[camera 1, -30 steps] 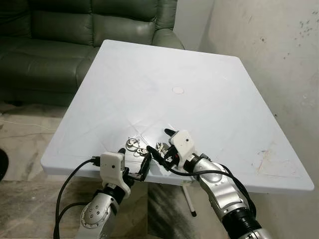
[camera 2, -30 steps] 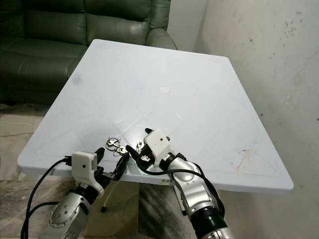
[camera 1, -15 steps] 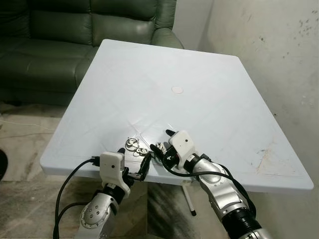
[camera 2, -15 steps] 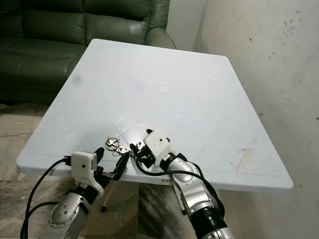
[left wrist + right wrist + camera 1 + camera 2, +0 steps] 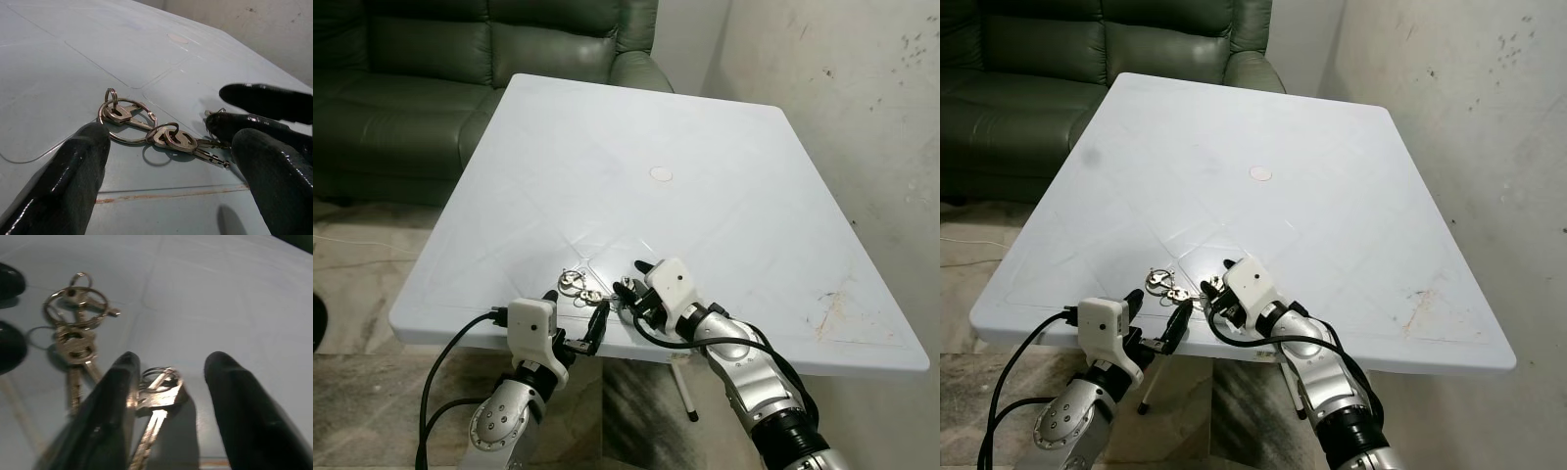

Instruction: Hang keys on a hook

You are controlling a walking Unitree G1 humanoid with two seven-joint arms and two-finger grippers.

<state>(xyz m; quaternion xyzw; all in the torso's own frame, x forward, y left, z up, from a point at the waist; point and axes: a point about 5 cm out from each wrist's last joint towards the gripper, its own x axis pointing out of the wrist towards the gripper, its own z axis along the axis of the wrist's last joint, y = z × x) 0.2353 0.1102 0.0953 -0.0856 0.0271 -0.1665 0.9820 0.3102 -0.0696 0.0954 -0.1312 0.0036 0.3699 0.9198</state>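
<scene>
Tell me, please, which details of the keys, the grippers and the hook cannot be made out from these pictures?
- The keys: their teeth are tiny in the eye views and blurred in the right wrist view.
- The right gripper: whether a finger touches the small key bunch is hidden by its own finger.
- The left gripper: its fingers are cut off by the picture's edge in the wrist views.
- Any hook: not identifiable on the table.

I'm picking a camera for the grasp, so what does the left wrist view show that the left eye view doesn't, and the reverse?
Left wrist view: each ring and key of the keys told apart, framed by the fingers of the open left gripper. Left eye view: the silver arms and the green sofa. Both: the keys near the white table's front edge, with the right gripper beside them.
</scene>
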